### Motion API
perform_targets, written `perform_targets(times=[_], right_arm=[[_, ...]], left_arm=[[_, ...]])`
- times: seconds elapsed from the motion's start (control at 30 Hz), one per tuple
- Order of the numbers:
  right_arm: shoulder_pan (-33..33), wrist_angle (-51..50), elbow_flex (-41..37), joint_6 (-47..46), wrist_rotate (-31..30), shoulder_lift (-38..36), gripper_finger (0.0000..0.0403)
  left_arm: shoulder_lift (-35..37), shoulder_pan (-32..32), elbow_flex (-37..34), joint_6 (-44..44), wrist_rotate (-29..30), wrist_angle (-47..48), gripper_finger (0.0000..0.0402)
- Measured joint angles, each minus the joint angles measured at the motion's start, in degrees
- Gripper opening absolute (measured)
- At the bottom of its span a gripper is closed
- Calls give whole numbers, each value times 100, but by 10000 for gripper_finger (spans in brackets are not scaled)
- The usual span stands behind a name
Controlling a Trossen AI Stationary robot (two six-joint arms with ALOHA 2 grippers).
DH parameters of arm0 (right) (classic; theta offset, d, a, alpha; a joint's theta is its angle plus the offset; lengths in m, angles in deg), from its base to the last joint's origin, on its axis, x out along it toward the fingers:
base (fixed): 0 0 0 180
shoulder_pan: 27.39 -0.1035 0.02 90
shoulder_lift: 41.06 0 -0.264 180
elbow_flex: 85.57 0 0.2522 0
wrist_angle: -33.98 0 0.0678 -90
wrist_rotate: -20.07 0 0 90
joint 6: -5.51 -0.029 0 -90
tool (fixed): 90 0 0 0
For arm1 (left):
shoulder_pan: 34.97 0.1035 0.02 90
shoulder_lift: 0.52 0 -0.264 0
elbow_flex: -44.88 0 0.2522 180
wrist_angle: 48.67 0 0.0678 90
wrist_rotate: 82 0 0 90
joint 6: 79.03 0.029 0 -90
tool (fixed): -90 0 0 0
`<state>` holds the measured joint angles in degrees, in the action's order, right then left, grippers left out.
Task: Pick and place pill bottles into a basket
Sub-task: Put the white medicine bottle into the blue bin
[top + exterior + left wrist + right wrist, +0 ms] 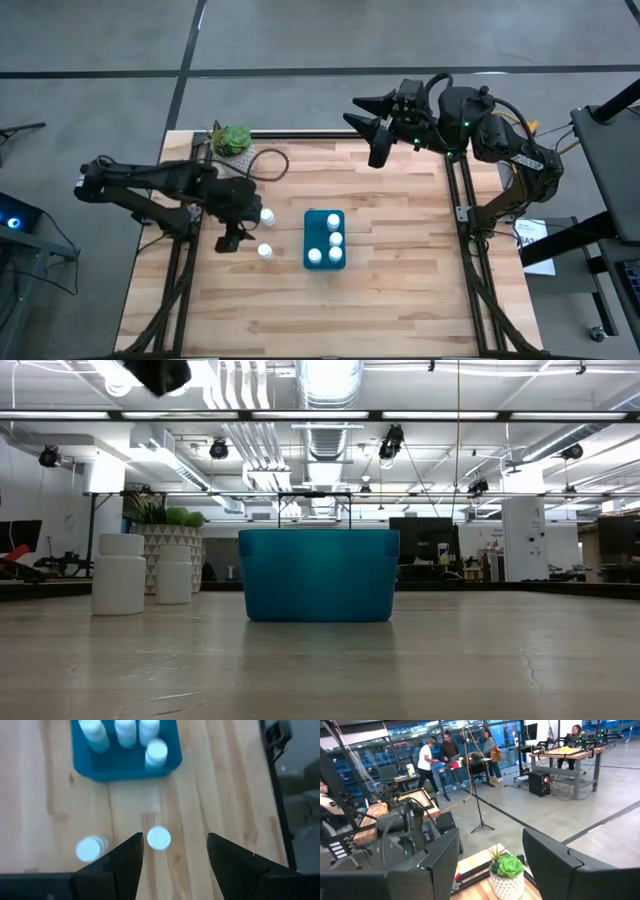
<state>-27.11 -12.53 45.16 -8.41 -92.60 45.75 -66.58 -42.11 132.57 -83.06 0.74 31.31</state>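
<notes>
The teal basket [324, 240] stands at the table's middle and holds several white pill bottles [156, 751]. It also shows in the low view [318, 573]. Two more bottles stand upright on the wood to its left, one farther [267, 215] and one nearer [264, 252]. The low view shows them too [118, 573] [173, 573]. My left gripper [232, 240] is open and empty, raised above the table just left of these two bottles. In its wrist view [175, 845] both bottles show below, near one finger. My right gripper [380, 140] is open and empty, raised over the table's far right edge.
A green plant in a white pot [232, 140] stands at the table's far left corner, with a dark cable [270, 165] looped beside it. It also shows in the right wrist view [507, 875]. Bare wood lies near and right of the basket. People stand far off in the room [427, 762].
</notes>
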Motion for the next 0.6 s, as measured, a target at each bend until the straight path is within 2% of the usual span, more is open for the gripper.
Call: perform_targets(times=[0.13,0.4,0.6], right_arm=[[0,-3,-15,14,3,0,210],[0,-2,-86,64,8,-4,210],[0,2,-118,59,9,-4,210]], left_arm=[[-35,-89,-504,-4,-17,-162,202],[-35,-136,-1612,-240,-229,-1401,202],[-35,-171,-2217,-434,-264,-1675,202]])
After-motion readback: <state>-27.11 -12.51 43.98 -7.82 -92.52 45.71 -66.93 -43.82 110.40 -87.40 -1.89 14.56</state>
